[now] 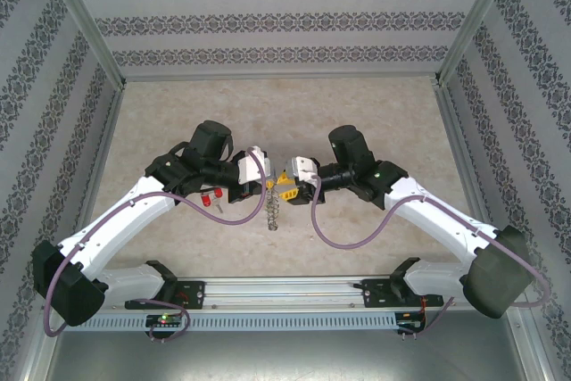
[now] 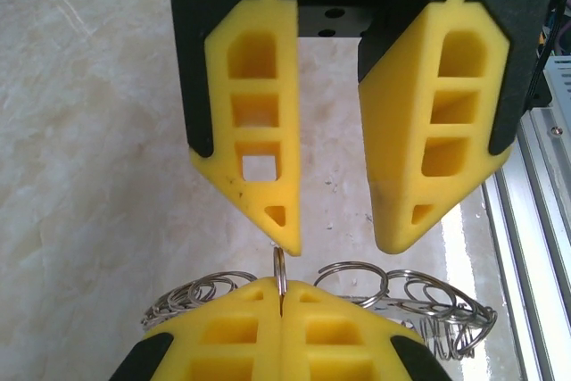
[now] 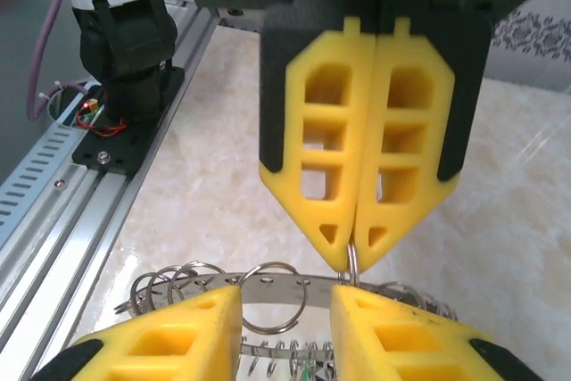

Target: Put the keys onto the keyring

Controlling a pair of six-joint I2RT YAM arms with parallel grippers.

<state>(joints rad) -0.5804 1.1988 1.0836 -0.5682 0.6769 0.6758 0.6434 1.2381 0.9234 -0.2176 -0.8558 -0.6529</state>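
The keyring [image 1: 272, 211], a silvery band edged with small wire loops, hangs between both grippers above the table's middle. My left gripper [image 2: 281, 290] is shut on one thin loop [image 2: 280, 272] of the keyring [image 2: 419, 302]. Facing it, my right gripper [image 3: 285, 296] stands open, one finger on each side of another loop [image 3: 272, 296] without touching it; its fingertips [image 2: 284, 234] hover just above the pinched loop. In the right wrist view the left gripper [image 3: 354, 254] clamps that loop above the keyring band [image 3: 268, 285]. Two red-headed keys [image 1: 211, 200] lie on the table under the left arm.
An aluminium rail [image 1: 294, 292] with both arm bases runs along the near edge, also at the left of the right wrist view with a black arm base [image 3: 125, 69] on it. Patterned walls [image 1: 268, 20] enclose the marbled table [image 1: 268, 113].
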